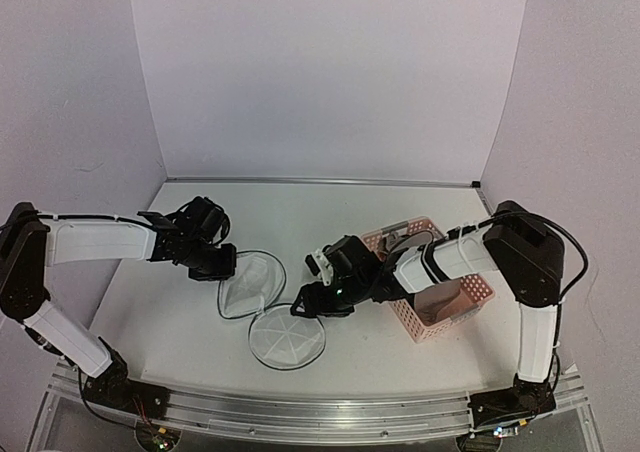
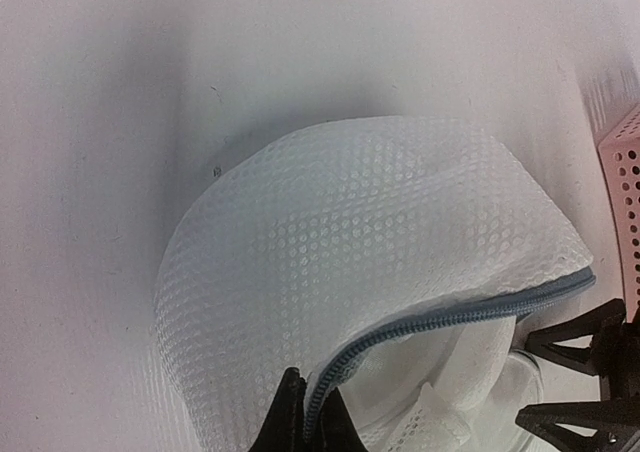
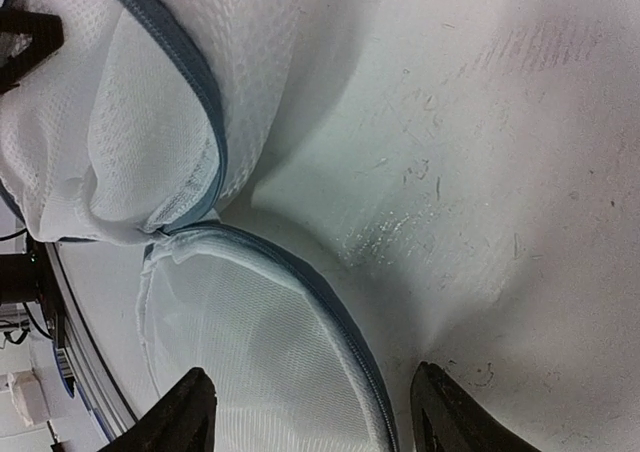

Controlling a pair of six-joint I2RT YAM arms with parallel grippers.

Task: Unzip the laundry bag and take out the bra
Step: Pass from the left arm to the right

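Laundry bag (image 1: 285, 337) is unzipped, 2 halves splayed on the bench, no garment visible inside. Left end effector (image 2: 312, 417) pinches its zipper rim (image 2: 450, 317). Right end effector (image 1: 305, 302) hangs spread over the near half. Bra (image 1: 445, 300) looks out, in the pink basket (image 1: 450, 330) right of the bag.

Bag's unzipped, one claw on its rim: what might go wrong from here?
The left claw is pinched on the laundry bag's zipper rim; any pull may drag the whole bag. The open right claw hangs over the flat half and may snag the mesh. Its arm lies close to the pink basket and may bump it.
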